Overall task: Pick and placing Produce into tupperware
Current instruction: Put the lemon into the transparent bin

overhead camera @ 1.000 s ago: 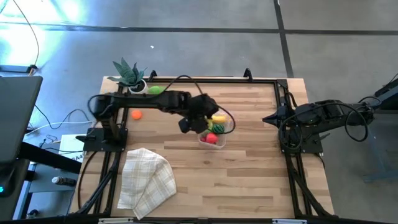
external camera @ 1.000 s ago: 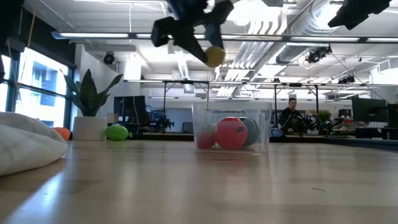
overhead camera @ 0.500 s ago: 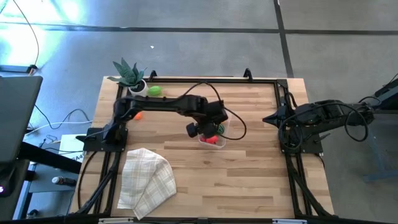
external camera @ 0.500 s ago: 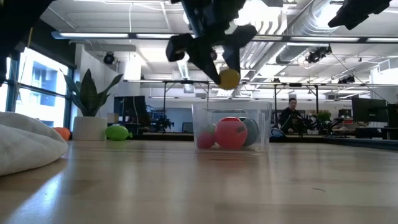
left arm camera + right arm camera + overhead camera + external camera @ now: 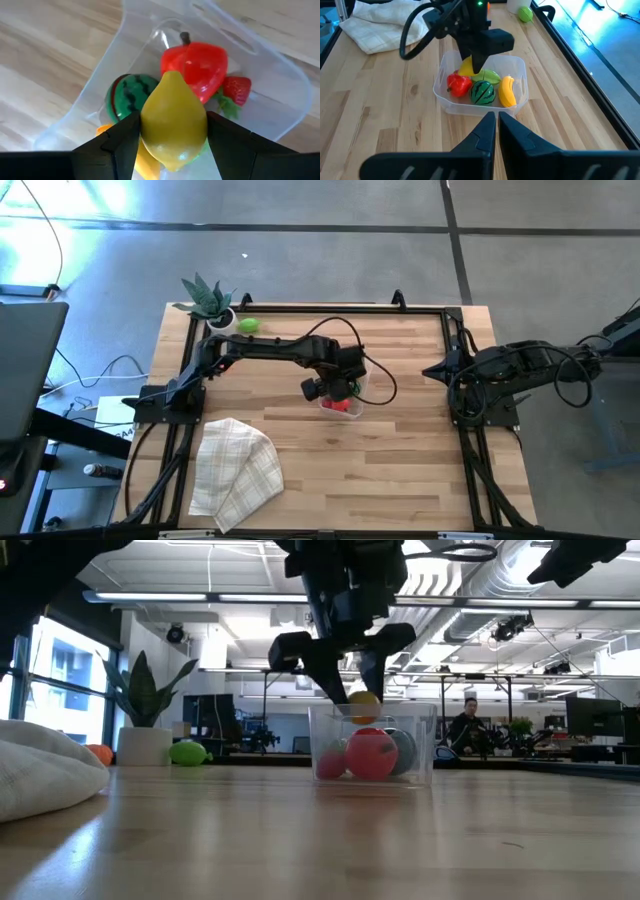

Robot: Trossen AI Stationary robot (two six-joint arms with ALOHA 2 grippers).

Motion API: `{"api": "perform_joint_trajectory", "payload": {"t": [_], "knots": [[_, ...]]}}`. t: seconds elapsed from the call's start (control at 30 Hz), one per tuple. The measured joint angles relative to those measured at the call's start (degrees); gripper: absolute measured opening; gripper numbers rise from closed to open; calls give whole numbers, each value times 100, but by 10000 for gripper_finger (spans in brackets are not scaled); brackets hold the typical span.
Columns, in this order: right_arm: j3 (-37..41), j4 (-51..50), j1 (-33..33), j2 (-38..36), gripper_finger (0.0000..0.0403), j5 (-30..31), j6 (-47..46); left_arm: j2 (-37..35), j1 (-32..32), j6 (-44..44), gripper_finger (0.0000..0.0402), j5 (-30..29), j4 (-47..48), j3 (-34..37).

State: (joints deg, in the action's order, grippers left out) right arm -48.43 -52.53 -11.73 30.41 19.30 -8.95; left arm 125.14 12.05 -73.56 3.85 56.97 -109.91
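Beige checked cloth (image 5: 235,471) lies crumpled at the table's near left. At the far left a spiky plant in a white pot (image 5: 209,304) stands with a light green fruit (image 5: 248,325) just beside it. Mid-table sits the clear tupperware (image 5: 481,86), holding a red pepper (image 5: 196,64), a watermelon (image 5: 125,96), a strawberry (image 5: 236,90), a banana (image 5: 508,91) and a light green piece (image 5: 489,76). The left gripper (image 5: 172,131) hangs over the tub's opening, its fingers clamped on a yellow lemon (image 5: 173,119) at rim height. The right gripper (image 5: 497,122) waits at the table's right edge, fingers nearly touching, holding nothing.
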Motion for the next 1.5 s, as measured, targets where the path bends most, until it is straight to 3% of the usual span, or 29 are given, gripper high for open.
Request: {"api": "perform_joint_trajectory", "payload": {"t": [1.5], "knots": [[1,2,-1,0,11,0,0,76,70,-164,205,-45,-162,177]]}}
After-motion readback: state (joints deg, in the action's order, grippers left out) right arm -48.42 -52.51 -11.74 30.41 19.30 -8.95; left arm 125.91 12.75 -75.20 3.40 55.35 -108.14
